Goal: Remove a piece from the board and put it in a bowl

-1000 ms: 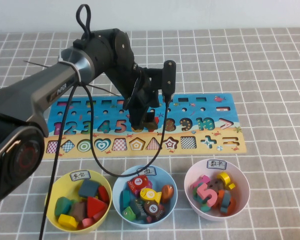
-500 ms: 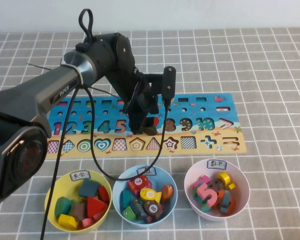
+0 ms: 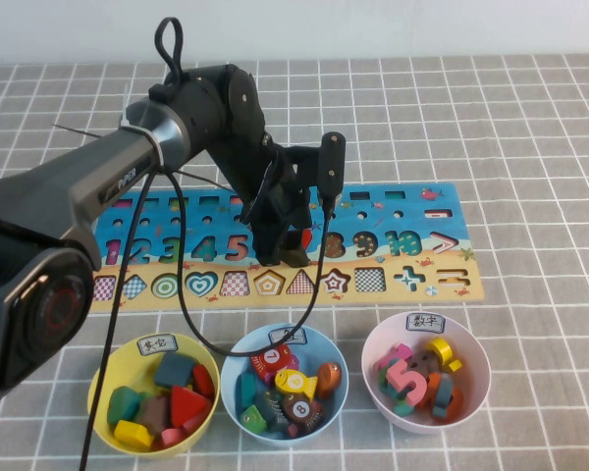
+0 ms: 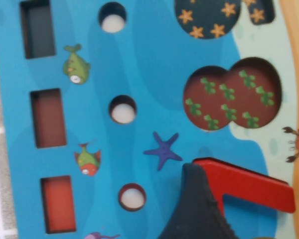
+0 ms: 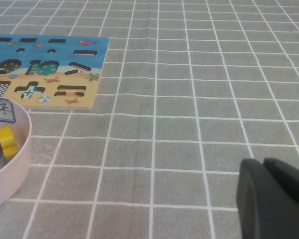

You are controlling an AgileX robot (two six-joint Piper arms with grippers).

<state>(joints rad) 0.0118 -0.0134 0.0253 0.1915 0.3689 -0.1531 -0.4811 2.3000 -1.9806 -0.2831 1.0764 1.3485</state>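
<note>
Red numeral 7 (image 4: 244, 186) sat between the left gripper's (image 3: 281, 247) closing fingers on the board (image 3: 393, 211), needing a level carry to the pink bowl (image 3: 471, 392); the right gripper (image 5: 271, 199), fingers together, idled over the table (image 5: 189, 99).

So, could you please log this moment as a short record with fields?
left tool: over the board's middle, closing on the red 7
right tool: low over bare table, right of the board, fingers together
board: flat, many recesses open
pink bowl: front right, holds numerals, including a pink 5
other bowls: yellow, light blue
</note>
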